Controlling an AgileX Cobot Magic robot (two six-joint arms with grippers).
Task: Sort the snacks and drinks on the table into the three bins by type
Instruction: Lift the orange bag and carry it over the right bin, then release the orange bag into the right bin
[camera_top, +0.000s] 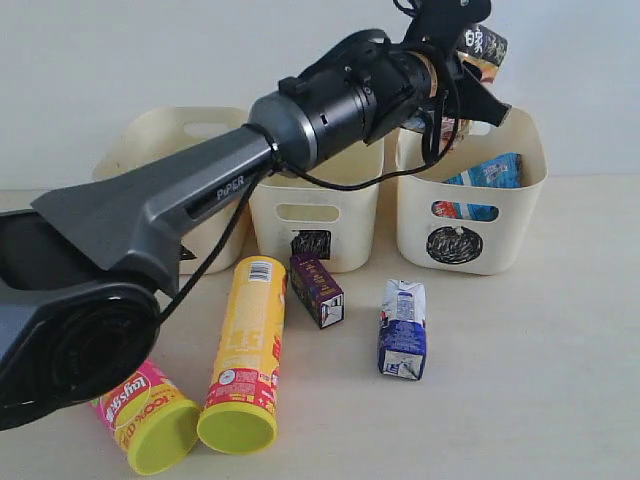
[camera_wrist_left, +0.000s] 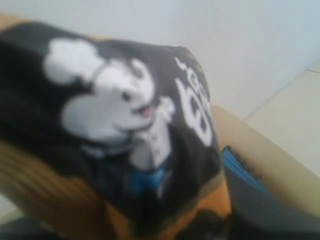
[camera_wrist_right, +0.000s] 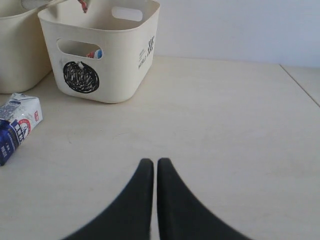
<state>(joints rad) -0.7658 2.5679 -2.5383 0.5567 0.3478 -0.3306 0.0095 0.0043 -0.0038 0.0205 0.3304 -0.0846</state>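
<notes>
My left gripper (camera_top: 468, 62) reaches across and is partly open around the orange-black bag (camera_top: 486, 44), which hangs above the circle-marked bin (camera_top: 520, 215) at the right. That bag (camera_wrist_left: 125, 115) fills the left wrist view, blurred, and hides the fingers. The blue bag (camera_top: 490, 172) lies inside the circle bin. The yellow tube (camera_top: 250, 340) and the pink tube (camera_top: 140, 400) lie on the table (camera_top: 540, 380) at front left. Beside them lie the purple carton (camera_top: 317, 290) and the blue and white carton (camera_top: 403, 328). My right gripper (camera_wrist_right: 151, 162) is shut and empty, low over bare table.
The square-marked bin (camera_top: 350, 225) stands in the middle and a third bin (camera_top: 160, 130) sits behind my left arm, its mark hidden. A wall rises behind the bins. The right wrist view shows the circle bin (camera_wrist_right: 115, 60) and the blue and white carton (camera_wrist_right: 15, 127).
</notes>
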